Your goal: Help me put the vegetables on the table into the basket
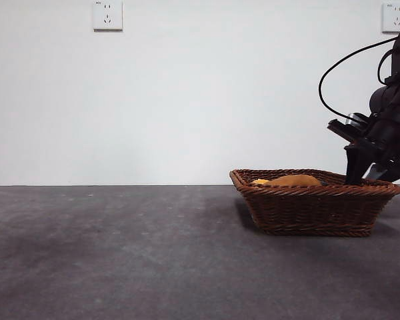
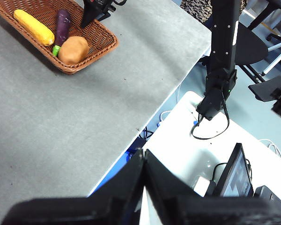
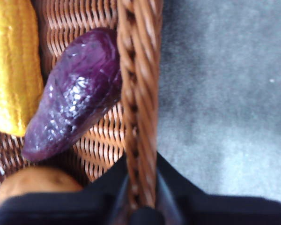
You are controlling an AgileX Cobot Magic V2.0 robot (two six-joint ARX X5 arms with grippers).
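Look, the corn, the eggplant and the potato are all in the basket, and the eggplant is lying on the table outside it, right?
Not quite. The eggplant is not on the table. The left wrist view shows it inside the basket, lying between the corn and the potato. The rest is right: all three vegetables are in the basket.

A wicker basket [image 2: 91,47] sits at the far corner of the grey bench [image 2: 84,108], holding a yellow corn piece [image 2: 33,26], a purple eggplant [image 2: 62,26] and a brown potato [image 2: 73,50] side by side. The right gripper [image 2: 91,14] hangs dark over the basket's far rim, its fingers hard to make out. In the foreground the left gripper [image 2: 144,174] waits off the bench edge, its two black fingers [image 2: 126,180] pressed together, above a white desk [image 2: 187,145] strewn with cables.
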